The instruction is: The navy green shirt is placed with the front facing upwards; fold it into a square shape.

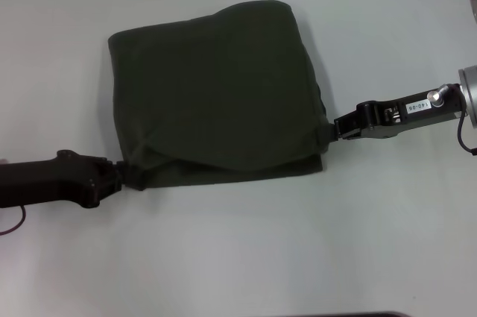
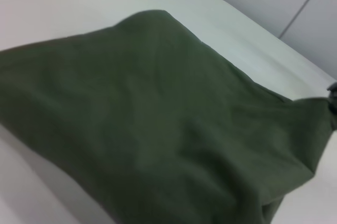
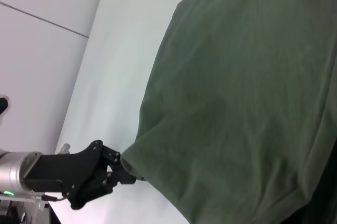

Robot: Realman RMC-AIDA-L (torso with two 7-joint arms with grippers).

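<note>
Clearly soft and limp, the navy green shirt (image 1: 216, 93) sags between the left gripper (image 1: 128, 175), clamped on its lower-left corner, and the right gripper (image 1: 335, 127), clamped on its right edge, so the folded corners look the best holds.

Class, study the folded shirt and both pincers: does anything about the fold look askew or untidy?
Yes. The navy green shirt is roughly square, but its top layer sits askew: a lower layer peeks out along the near edge and the far corner bulges. The left pincer meets a near corner and the right pincer meets the right edge.

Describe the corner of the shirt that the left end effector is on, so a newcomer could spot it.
On the white table lies the navy green shirt, folded into a rough square. Its near left corner is the one, touched by the left end effector; the right end effector meets the opposite edge.
</note>
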